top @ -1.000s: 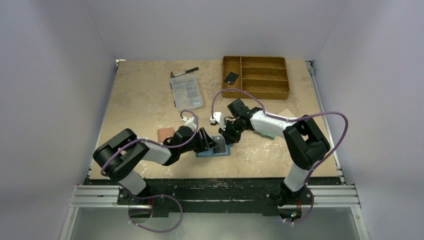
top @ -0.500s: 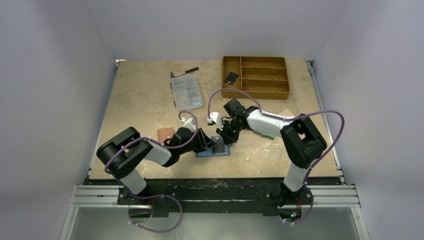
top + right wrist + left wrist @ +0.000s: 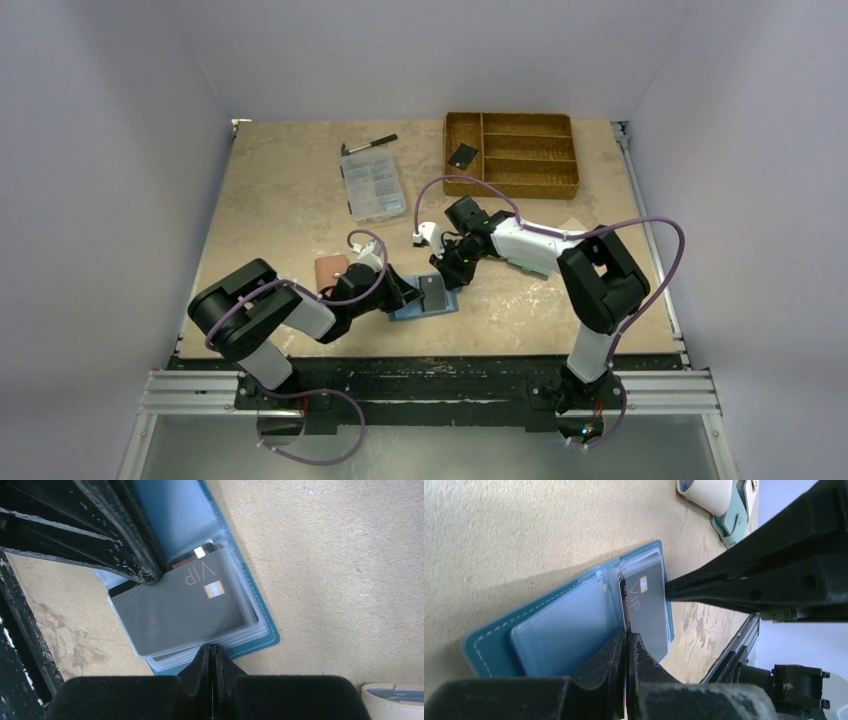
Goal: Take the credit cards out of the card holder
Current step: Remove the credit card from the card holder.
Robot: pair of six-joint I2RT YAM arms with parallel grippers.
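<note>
Blue bifold card holder point(image 3: 549, 630) lies open on the tan table point(image 3: 290, 180), with a grey VIP credit card point(image 3: 185, 605) in its clear sleeve point(image 3: 252, 625). The left gripper point(image 3: 626, 635) is clenched at the card's corner and the right gripper point(image 3: 210, 647) is clenched at the opposite sleeve edge. Clear organizer box, hammer and brown compartment tray beyond.

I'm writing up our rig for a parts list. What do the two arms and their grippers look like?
The left arm and right arm have white links between bulky black joints. A purple cable loops along each arm. The left gripper and right gripper are black, tapering to narrow tips and scuffed with pale flecks.
</note>
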